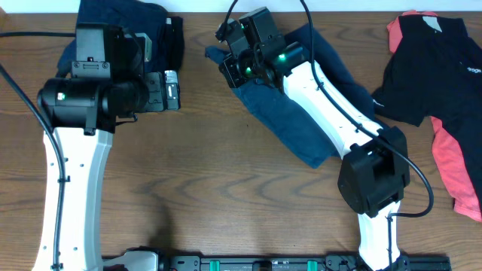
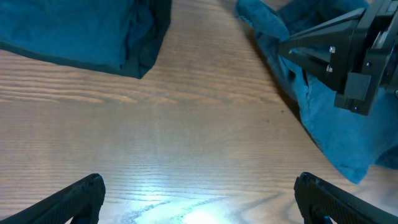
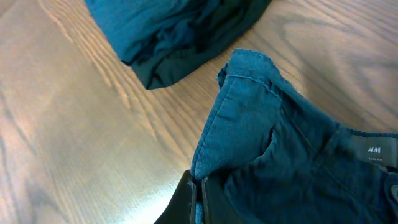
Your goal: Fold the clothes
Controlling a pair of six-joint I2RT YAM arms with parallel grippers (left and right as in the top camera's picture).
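The right gripper (image 3: 199, 190) is clenched on the waistband edge of the navy trousers (image 3: 261, 143), holding that corner up off the worktop (image 1: 226, 203), probably to fold it over. The left gripper (image 2: 199, 196) hovers released over bare wood, between these trousers and a folded navy garment (image 2: 68, 31). A black-and-coral shirt (image 1: 422, 68) lies right beside the trousers. No containers show.

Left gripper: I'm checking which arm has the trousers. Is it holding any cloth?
No, the left gripper hangs wide open over bare table, with no cloth between its fingers.
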